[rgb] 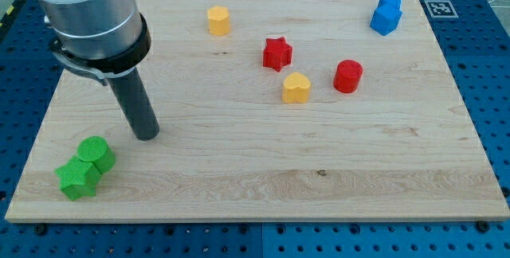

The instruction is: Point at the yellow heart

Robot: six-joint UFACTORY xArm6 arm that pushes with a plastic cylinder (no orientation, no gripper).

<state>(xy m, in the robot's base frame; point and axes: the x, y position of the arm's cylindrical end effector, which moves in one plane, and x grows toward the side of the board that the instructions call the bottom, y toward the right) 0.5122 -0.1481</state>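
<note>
The yellow heart [296,87] lies near the middle of the wooden board, just below and right of the red star [277,53] and left of the red cylinder [347,76]. My tip [146,136] rests on the board at the view's left, far to the left of the yellow heart and slightly lower. It stands just above and right of the green cylinder [96,154] and green star [78,178].
A yellow hexagonal block [218,20] sits near the board's top edge. A blue block [386,14] lies at the top right. The wooden board [255,178] ends at blue pegboard on all sides.
</note>
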